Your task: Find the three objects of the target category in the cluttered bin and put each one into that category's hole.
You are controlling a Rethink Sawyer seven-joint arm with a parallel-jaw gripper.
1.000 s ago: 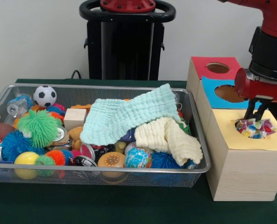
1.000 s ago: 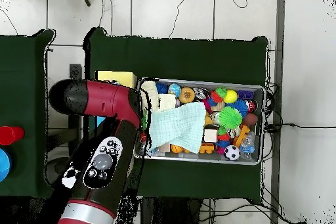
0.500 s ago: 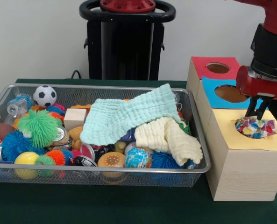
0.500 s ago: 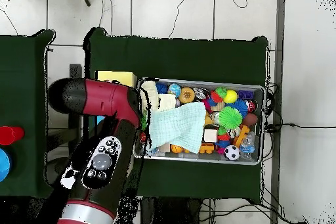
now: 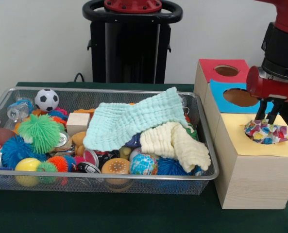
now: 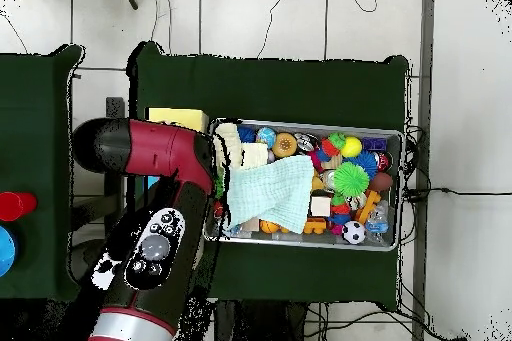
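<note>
A multicoloured patterned cloth (image 5: 266,132) sits bunched in the round hole of the yellow-topped wooden box (image 5: 241,143), partly sticking out. My gripper (image 5: 266,115) hangs just above it, just starting to open, its two dark fingers (image 5: 259,112) still close together and holding nothing. In the wire bin (image 5: 110,175) a mint green cloth (image 5: 129,121) lies draped over the toys, with a cream cloth (image 5: 175,141) beside it. From overhead my red arm (image 6: 150,217) hides the gripper and most of the boxes; only a corner of the yellow box (image 6: 178,119) shows, left of the bin (image 6: 392,137).
A blue-topped box (image 5: 226,99) and a red-topped box (image 5: 211,65), each with a round hole, stand behind the yellow one. The bin holds a soccer ball (image 5: 46,99), spiky balls, a wooden block (image 5: 77,122), a globe ball (image 5: 144,164) and cans.
My gripper is only beginning to part its fingers, their tips still at the patterned cloth. The cloth stays in the hole.
</note>
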